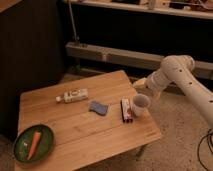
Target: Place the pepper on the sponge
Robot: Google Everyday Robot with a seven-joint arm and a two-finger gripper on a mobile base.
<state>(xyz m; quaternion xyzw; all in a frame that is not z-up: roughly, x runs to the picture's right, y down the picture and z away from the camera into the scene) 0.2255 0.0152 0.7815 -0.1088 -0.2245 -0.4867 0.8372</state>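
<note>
Dim, warm light falls on the wooden table [90, 131], the pale hand [140, 104] at its right edge brightest, background dark.

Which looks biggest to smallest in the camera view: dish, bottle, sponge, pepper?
1. dish
2. bottle
3. pepper and sponge: too alike to rank.
The gripper hovers beside the box.

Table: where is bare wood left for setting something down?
Free: the front strip from the green dish holding the pepper to the right corner; the patch between dish and bottle. Crowded: sponge, box and gripper at the right edge.
</note>
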